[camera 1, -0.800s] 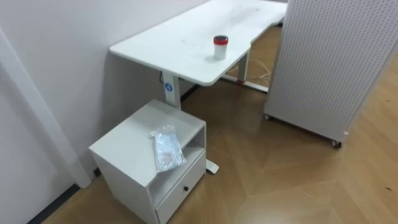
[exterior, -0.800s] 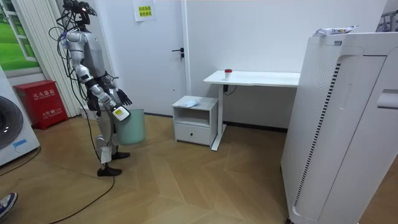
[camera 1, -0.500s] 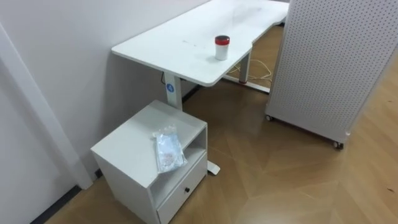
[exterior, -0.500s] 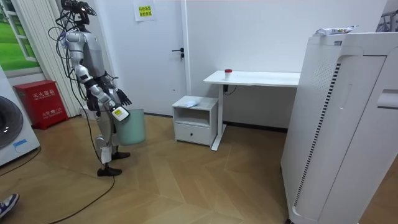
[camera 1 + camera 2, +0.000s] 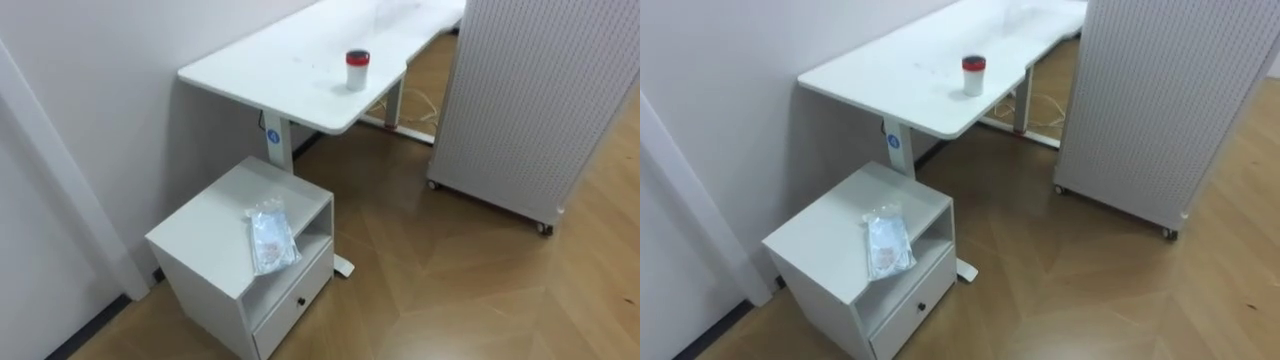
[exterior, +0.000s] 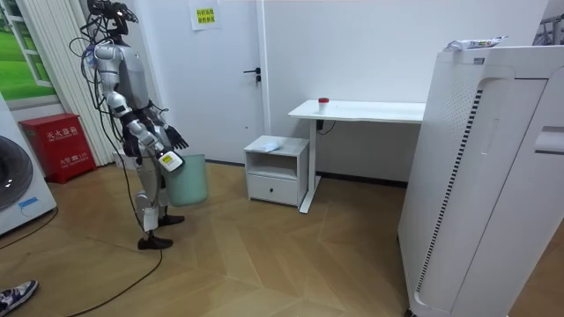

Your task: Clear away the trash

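Note:
A crumpled clear plastic bag (image 5: 270,237) lies on top of a low white cabinet (image 5: 205,240) that has an open shelf and a drawer; the bag also shows as (image 5: 886,243). A white cup with a red lid (image 5: 357,70) stands near the front edge of the white desk (image 5: 290,75) beside the cabinet. In the room view I stand a couple of metres from the cabinet (image 6: 278,167), facing it. My left hand (image 6: 175,138) is held out at waist height with its fingers spread. My right hand (image 6: 166,159) hangs lower, in front of a pale green bin (image 6: 189,180).
A white perforated panel on castors (image 5: 540,100) stands to the right of the desk. A wall runs behind the cabinet and desk. Wooden floor lies open between me and the cabinet. A red box (image 6: 60,145) and a large white unit (image 6: 493,176) stand in the room; a person's shoe (image 6: 16,291) is at the lower left.
The eye view has shifted slightly, which is the camera's own move. The person's shoe has come a little further into the room view. Bag, cup and my hands stay put.

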